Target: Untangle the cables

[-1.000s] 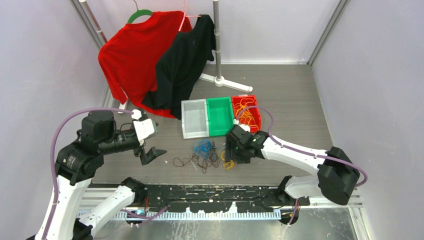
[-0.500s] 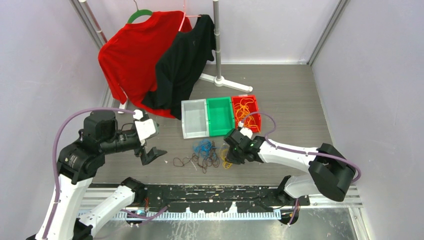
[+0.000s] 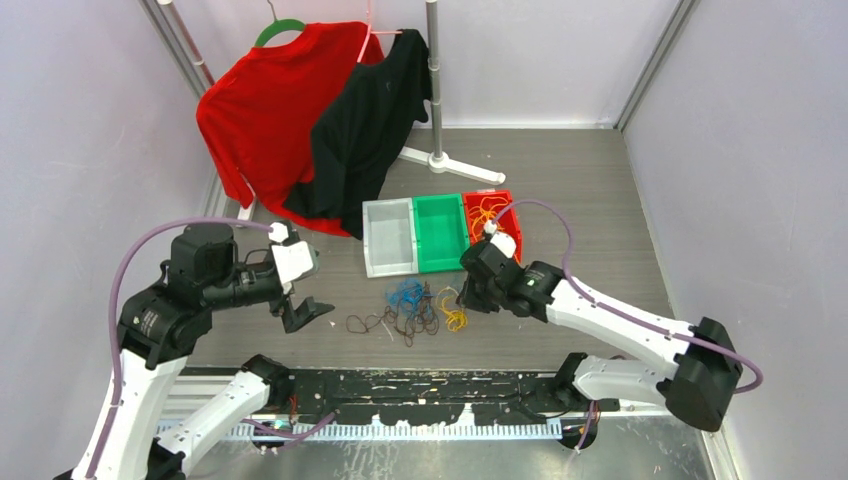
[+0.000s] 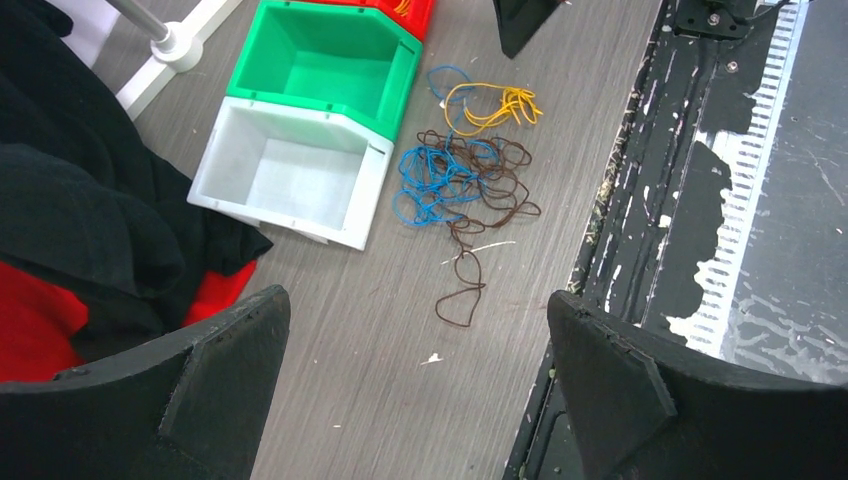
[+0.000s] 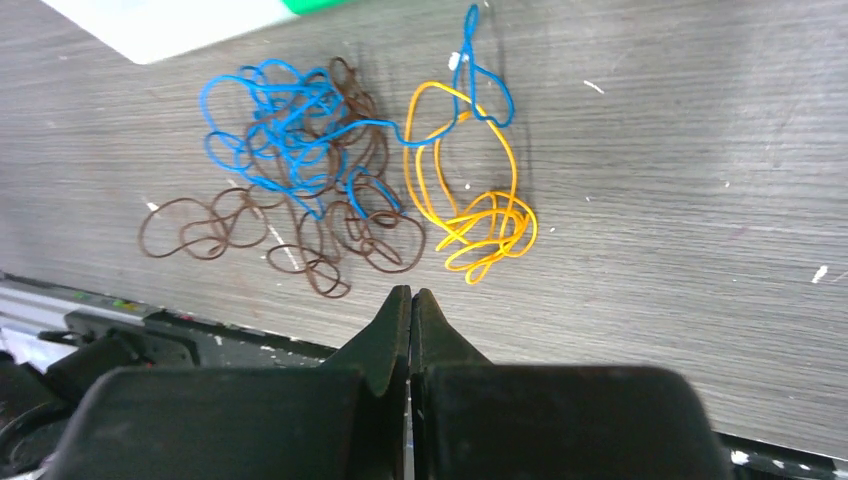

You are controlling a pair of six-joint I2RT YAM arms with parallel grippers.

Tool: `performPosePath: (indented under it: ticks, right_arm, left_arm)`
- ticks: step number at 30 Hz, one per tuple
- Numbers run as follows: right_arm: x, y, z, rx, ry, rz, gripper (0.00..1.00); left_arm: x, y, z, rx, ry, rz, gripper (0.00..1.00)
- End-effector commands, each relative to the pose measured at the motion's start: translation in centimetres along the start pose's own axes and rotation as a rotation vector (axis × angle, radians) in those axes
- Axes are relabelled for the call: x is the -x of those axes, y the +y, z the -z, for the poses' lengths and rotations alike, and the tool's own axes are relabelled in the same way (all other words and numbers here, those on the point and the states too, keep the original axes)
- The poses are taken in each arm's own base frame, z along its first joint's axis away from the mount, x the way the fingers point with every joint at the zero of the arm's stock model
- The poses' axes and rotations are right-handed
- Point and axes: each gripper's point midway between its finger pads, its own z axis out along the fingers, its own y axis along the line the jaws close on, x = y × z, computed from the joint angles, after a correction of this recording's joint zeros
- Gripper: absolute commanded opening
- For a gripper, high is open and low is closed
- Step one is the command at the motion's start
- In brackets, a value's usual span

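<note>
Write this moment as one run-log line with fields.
left gripper: open, apart from cables | right gripper: shut, empty, near cables | cables: tangled on table

We see the bins (image 3: 437, 236) close behind the cables (image 3: 406, 312), the black rail (image 3: 400, 386) close in front; both sides lie open.

Here's the table (image 3: 590, 190): three bins run side by side across its middle, the left bin (image 3: 388, 240), the middle bin (image 3: 440, 235) and the right bin (image 3: 489, 194), walls touching. Loose wires (image 3: 487, 215) lie inside the right bin. Nearer the arms, the cables (image 3: 410, 310) sprawl on the table in one tangle, just in front of the left and middle bins. The right gripper (image 3: 470, 298) is just right of the tangle, the left gripper (image 3: 302, 312) well off to its left. Behind the bins, hanging garments (image 3: 300, 120) drape from a rack (image 3: 433, 80) at the far left.
</note>
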Motion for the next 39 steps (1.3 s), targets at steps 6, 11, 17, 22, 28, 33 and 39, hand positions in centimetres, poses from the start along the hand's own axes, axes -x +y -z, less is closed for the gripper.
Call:
performPosePath:
  ticks: [6, 11, 17, 22, 28, 33, 39]
  right_arm:
    - [1.4, -0.5, 1.8, -0.042, -0.039, 0.104, 0.36]
    - [0.5, 0.6, -1.4, -0.039, 0.004, 0.073, 0.49]
    - [1.0, 0.4, -4.3, -0.103, -0.035, 0.029, 0.49]
    - [1.1, 0.2, -6.0, -0.139, -0.053, 0.010, 0.44]
    - [0.2, -1.4, -7.5, -0.207, -0.031, 0.020, 0.41]
    - [0.3, -2.4, -7.9, -0.244, -0.054, 0.020, 0.28]
    - [1.8, -1.5, -5.7, -0.225, -0.095, 0.039, 0.01]
  left_arm:
    - [0.3, -0.5, -0.1, -0.023, -0.030, -0.015, 0.99]
    - [0.5, -0.6, 0.1, -0.024, -0.032, -0.009, 0.99]
    - [0.4, -0.7, 0.3, -0.017, -0.029, -0.013, 0.99]
    - [0.5, -0.6, 0.3, -0.016, -0.031, -0.015, 0.99]
    - [0.8, -0.5, 0.4, -0.013, -0.034, -0.022, 0.99]
    - [0.6, -0.5, 0.4, -0.010, -0.034, -0.028, 0.99]
    - [0.8, -0.3, 0.5, -0.005, -0.032, -0.039, 0.99]
